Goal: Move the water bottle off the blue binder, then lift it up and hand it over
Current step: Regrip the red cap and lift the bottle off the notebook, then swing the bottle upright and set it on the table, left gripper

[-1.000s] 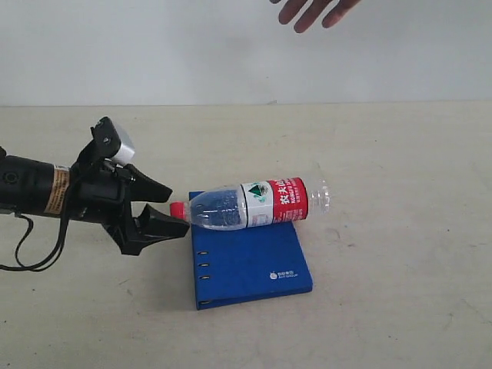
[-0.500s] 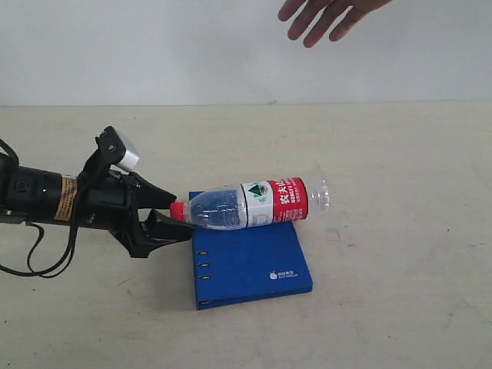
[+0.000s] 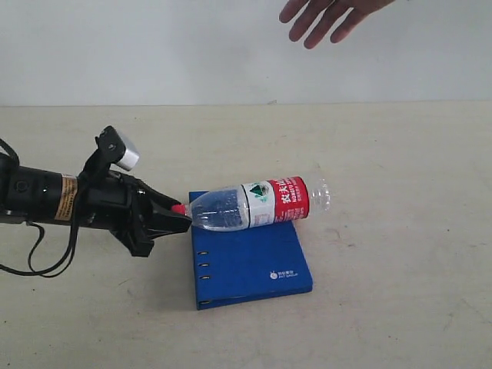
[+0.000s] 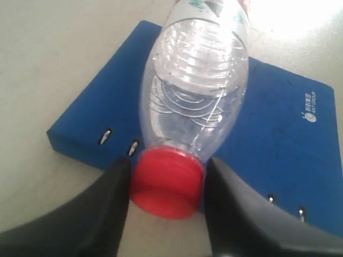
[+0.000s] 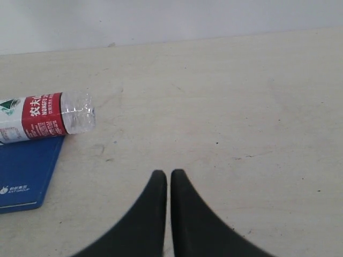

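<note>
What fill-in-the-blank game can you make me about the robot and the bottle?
The water bottle lies on its ___ on the blue binder. The left gripper grips the bottle by its ___ cap. A person's hand shows at the ___ of the exterior view.
Missing words: side, red, top.

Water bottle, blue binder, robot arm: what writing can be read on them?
"农夫": white characters on the water bottle's red label; more follow, but blurred.
"NONGFU SPRING": small line beside them, blurred, so uncertain.
Blue binder: white logo with tiny characters, too small to read.
Sticker on the left arm: print unreadable.
</note>
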You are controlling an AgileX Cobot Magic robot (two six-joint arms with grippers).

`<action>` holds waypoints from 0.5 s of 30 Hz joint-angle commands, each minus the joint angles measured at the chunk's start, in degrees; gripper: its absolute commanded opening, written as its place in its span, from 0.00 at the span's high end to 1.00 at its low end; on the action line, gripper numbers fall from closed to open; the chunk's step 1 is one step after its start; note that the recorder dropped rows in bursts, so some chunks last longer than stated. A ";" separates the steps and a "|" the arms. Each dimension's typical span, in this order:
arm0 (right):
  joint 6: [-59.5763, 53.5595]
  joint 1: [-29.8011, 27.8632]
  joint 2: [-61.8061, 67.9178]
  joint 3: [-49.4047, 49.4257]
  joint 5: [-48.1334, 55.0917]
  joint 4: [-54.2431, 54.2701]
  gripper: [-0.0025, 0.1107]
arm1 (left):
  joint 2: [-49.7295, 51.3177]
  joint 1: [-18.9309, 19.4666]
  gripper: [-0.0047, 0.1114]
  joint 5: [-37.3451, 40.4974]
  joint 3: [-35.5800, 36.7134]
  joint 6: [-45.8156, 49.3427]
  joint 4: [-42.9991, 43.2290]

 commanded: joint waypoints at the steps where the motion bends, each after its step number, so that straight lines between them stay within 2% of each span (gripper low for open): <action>1: -0.24 0.02 -0.25 -0.05 -0.46 -0.23 0.98 | -4.19 0.52 0.92 0.81 -0.27 -1.16 -7.18; 6: -0.24 0.02 -0.25 -0.05 -0.46 -0.23 0.98 | -12.18 4.15 0.92 2.67 -0.40 0.73 -15.51; 10: -0.24 0.02 -0.25 -0.05 -0.46 -0.23 0.98 | -17.79 7.44 0.92 10.12 -0.54 0.28 -13.80; 15: -0.24 0.02 -0.25 -0.05 -0.46 -0.23 0.98 | -22.31 9.21 0.92 18.82 -0.54 0.28 -8.78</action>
